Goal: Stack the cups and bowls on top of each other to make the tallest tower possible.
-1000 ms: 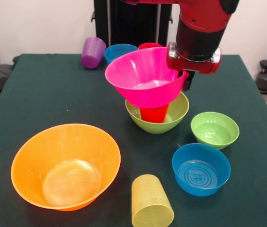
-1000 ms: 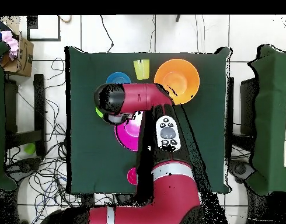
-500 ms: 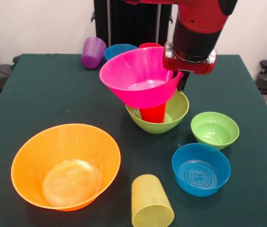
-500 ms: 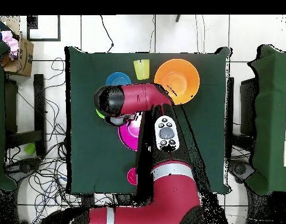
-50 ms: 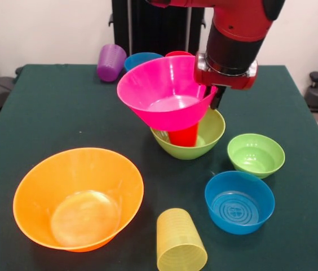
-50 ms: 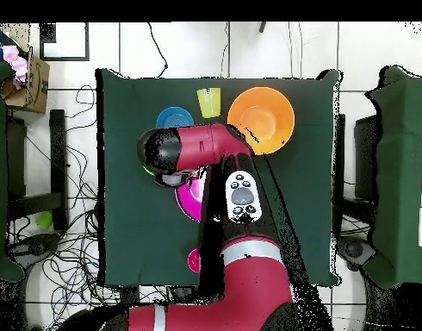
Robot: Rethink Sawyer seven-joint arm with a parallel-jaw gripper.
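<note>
My gripper (image 5: 211,93) is shut on the right rim of the hot pink bowl (image 5: 164,93). That bowl hangs tilted just above the bright red cup (image 5: 184,135), which stands upright inside the medium lime green bowl (image 5: 208,137). In front lie the large orange bowl (image 5: 79,197), the ribbed yellow cup (image 5: 180,243), a blue bowl (image 5: 239,202) and the small green bowl (image 5: 256,155). The purple cup (image 5: 111,62), a second blue bowl (image 5: 142,60) and a pinkish-red cup (image 5: 177,55) sit at the back. From overhead the arm hides most of the pink bowl (image 6: 190,196).
A green cloth covers the table (image 5: 46,113). In the overhead view the orange bowl (image 6: 261,119), yellow cup (image 6: 209,102) and blue bowl (image 6: 174,117) line the far edge. A cardboard box (image 6: 29,82) and cables lie on the floor beside the table.
The gripper has lowered the hot pink bowl and carried it slightly left in the front view. Part of the red cup shows beneath it. Nothing else has moved.
</note>
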